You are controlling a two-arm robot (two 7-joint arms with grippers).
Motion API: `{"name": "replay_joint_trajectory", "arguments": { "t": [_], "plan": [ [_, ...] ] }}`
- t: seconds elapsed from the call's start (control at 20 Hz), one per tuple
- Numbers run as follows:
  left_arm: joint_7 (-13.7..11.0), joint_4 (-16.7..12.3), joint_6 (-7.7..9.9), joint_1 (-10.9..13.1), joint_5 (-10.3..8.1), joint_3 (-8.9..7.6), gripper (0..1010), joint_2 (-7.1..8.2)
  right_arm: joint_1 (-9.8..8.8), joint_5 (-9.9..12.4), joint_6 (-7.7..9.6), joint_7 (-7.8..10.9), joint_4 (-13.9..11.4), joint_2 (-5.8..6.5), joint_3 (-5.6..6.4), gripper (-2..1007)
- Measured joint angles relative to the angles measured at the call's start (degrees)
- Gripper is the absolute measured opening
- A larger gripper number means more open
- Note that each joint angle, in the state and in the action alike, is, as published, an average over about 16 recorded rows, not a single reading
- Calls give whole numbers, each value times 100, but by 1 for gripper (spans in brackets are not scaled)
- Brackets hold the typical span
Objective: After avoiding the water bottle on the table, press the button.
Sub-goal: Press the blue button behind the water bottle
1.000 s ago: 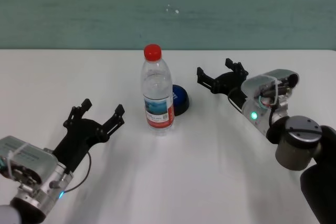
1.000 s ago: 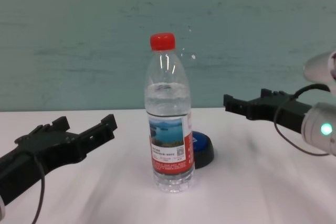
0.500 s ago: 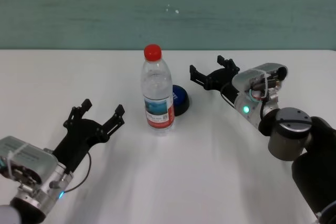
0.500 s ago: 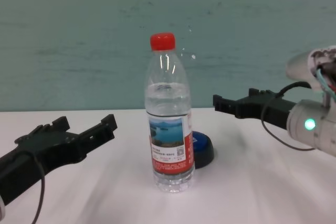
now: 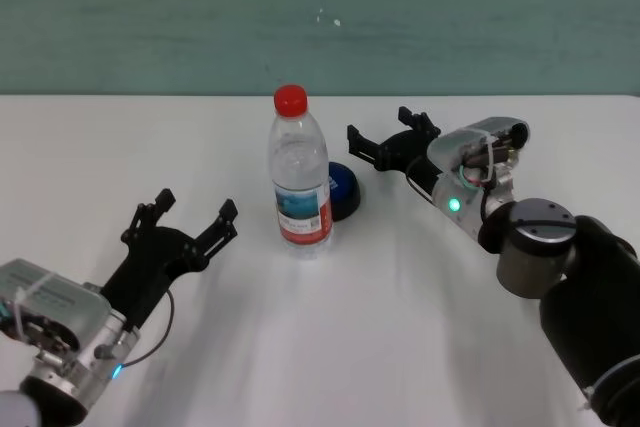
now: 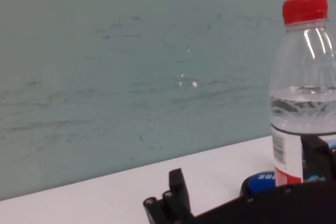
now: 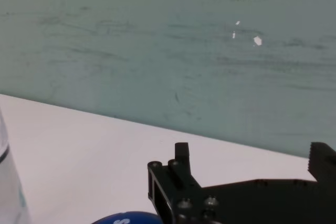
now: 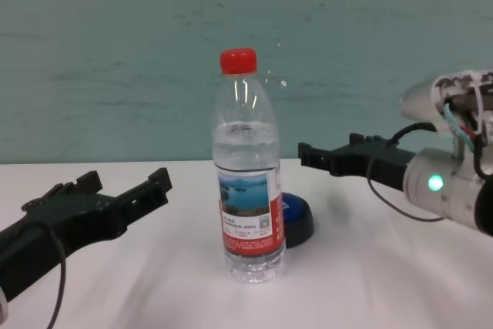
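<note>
Right gripper, fingers spread, now nearer, just beyond the button behind the water bottle.

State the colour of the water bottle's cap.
Red. The water bottle's cap shows best in the left wrist view.

water bottle: clear glossy plastic | table: smooth matt white
</note>
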Motion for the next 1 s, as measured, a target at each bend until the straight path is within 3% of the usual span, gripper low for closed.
{"name": "replay_joint_trajectory", "arguments": {
  "t": [1.0],
  "plan": [
    [0,0,0,0,0,0,1010,0,329,-99,-224,-22,808,-280,-65,1004]
  ]
}}
